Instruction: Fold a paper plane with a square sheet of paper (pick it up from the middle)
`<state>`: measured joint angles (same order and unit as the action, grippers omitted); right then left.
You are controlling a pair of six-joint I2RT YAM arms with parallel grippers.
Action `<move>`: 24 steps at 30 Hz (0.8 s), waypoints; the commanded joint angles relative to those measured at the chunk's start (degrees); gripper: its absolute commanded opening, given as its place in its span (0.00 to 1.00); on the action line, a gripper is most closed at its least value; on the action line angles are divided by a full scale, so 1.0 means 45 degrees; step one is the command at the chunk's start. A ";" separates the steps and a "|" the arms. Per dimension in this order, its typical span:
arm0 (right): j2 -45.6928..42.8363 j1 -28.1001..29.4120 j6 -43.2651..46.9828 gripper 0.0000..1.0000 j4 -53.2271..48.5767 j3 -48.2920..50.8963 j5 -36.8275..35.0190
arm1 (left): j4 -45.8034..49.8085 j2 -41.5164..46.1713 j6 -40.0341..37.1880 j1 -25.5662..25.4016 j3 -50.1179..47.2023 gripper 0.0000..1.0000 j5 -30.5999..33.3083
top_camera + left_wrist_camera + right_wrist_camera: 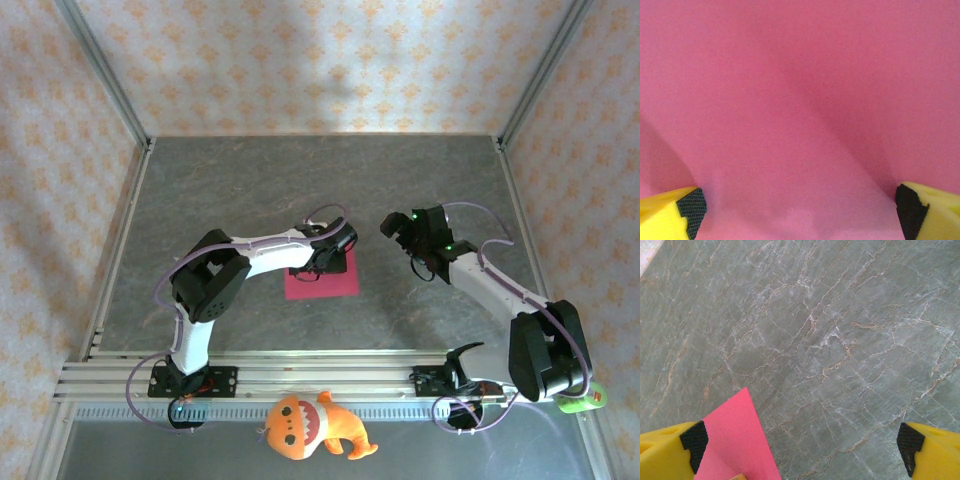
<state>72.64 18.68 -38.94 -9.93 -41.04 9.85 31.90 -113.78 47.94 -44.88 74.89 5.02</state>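
The square sheet of paper point(335, 285) is magenta-pink and lies flat on the grey marbled table, just in front of the middle. My left gripper point(322, 262) is down over its middle. In the left wrist view the pink sheet point(790, 100) spreads under the open left gripper point(800, 215), and its fingertips point(692, 207) stand wide apart at the paper's surface with a soft ridge between them. My right gripper point(408, 236) hovers open to the right of the sheet. Its wrist view has a corner of the sheet point(735, 440) at the lower left of the right gripper point(801, 450). A paper plane is out of view.
An orange plush toy point(310, 425) lies in front of the aluminium rail point(330, 372) between the arm bases. A green object point(585, 402) sits by the right base. Patterned walls point(320, 60) enclose the table; bare tabletop point(300, 180) stretches behind the sheet.
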 commanded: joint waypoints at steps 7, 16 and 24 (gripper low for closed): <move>-0.0225 -0.0049 -0.0214 1.00 -0.0342 0.0213 -0.0366 | 0.0459 -0.1237 -0.0185 0.0030 -0.0450 0.94 -0.0507; -0.0242 -0.0056 -0.0200 1.00 -0.0695 0.0084 -0.0759 | 0.0593 -0.1448 -0.0244 -0.0100 -0.0276 0.91 -0.0511; -0.0571 -0.0052 0.0266 1.00 -0.1259 -0.0197 -0.1484 | 0.0653 -0.1382 -0.0191 -0.0206 -0.0072 0.86 -0.0548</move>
<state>71.90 18.68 -38.85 -13.34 -40.49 6.57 32.23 -114.89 46.85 -45.39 76.47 5.28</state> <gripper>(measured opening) 0.996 0.864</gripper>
